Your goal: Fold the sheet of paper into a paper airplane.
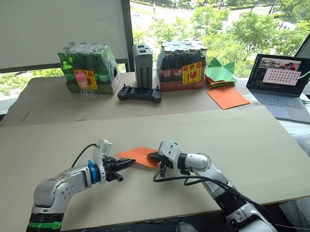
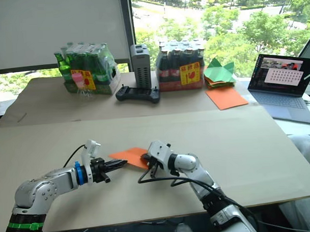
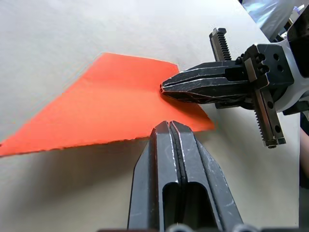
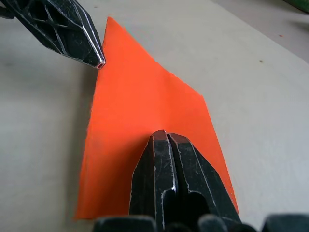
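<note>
Both pincers, left (image 3: 170, 126) and right (image 3: 164, 88), pressed together on the thin folded orange sheet of paper (image 3: 111, 108): press flat along the crease, sliding slowly.

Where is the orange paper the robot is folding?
The folded orange paper lies flat on the near part of the tan table, right between the left hand and the right hand, whose closed fingers press on it.
</note>
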